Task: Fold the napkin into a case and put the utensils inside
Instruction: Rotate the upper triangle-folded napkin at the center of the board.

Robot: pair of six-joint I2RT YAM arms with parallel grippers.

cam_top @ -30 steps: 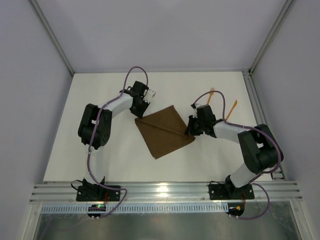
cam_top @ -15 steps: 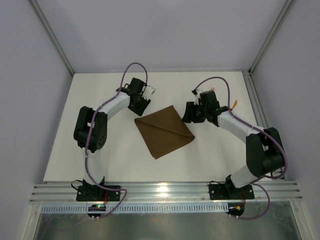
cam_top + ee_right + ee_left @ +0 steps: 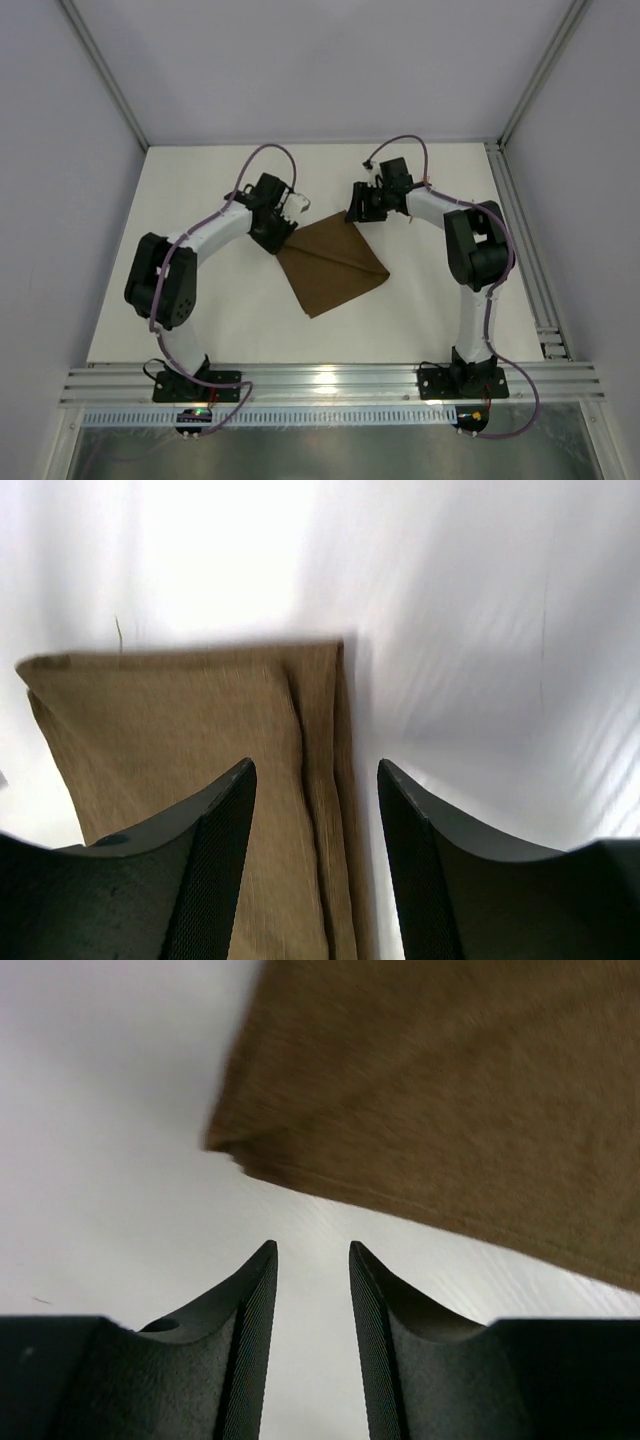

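Observation:
The dark brown napkin (image 3: 330, 265) lies folded on the white table, a crease running across it. My left gripper (image 3: 284, 231) is at its left corner. In the left wrist view the gripper (image 3: 312, 1250) is open with only bare table in its narrow gap, and the napkin (image 3: 450, 1090) corner lies just ahead. My right gripper (image 3: 356, 211) hovers at the far corner. In the right wrist view the gripper (image 3: 315, 765) is open above the layered edge of the napkin (image 3: 180, 720), gripping nothing. The utensils are hidden.
An aluminium rail (image 3: 522, 235) runs along the table's right side, and slotted rails (image 3: 320, 382) cross the near edge by the arm bases. White walls enclose the table on the left, back and right.
The right gripper opened, left the napkin's right corner and swung to its far corner. The left gripper widened, drew off, then came back to the left corner. The napkin stayed put.

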